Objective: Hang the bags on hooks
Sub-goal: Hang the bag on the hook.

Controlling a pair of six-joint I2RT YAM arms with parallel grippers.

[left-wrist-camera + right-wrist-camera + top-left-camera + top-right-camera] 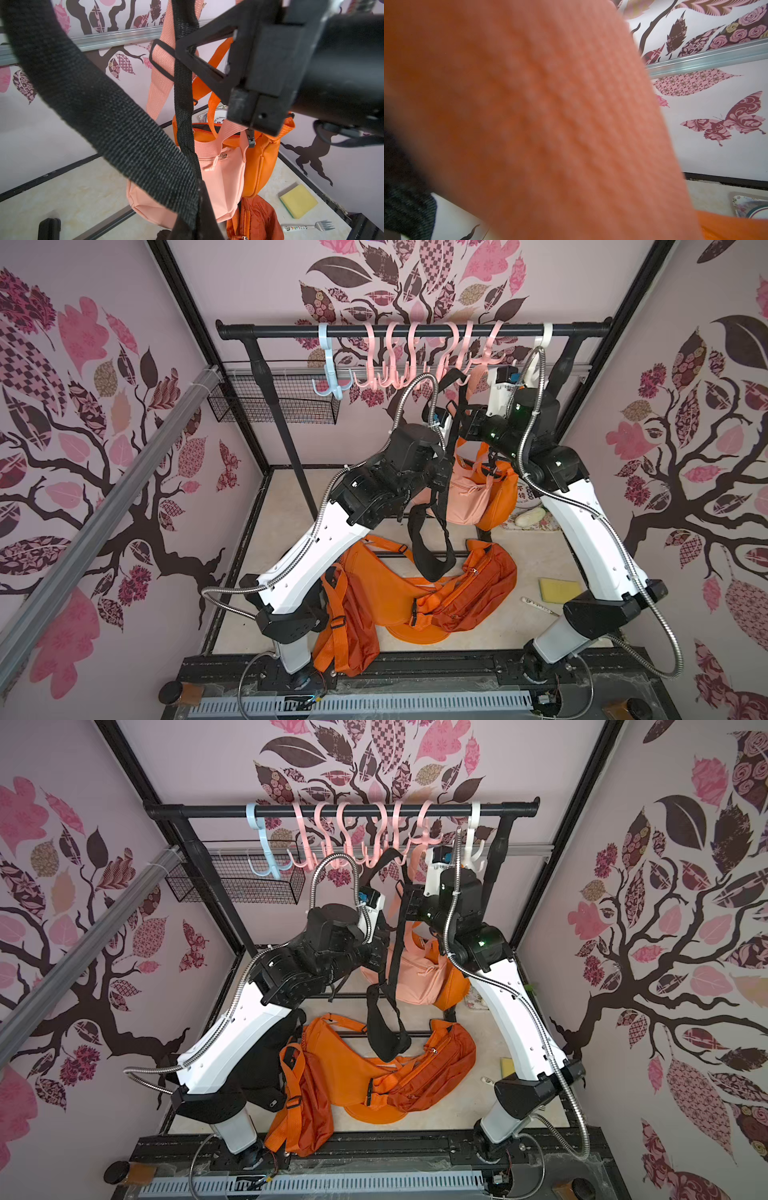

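**Lift-to-hook step.** The black strap dangles between the two arms, above the orange bags.

The left gripper is clamped tight on the strap low down. The right gripper is pinched closed on it higher up, just below the pink hooks. Cannot tell whether the loop sits over a prong. Next, as I judge it: raise the loop over a free prong, clear of the hung pink bag, then let go.

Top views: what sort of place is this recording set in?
Probably a mock closet inside a robot test cell: a clothes rail with plastic hooks, bags on the floor, wallpapered panels.
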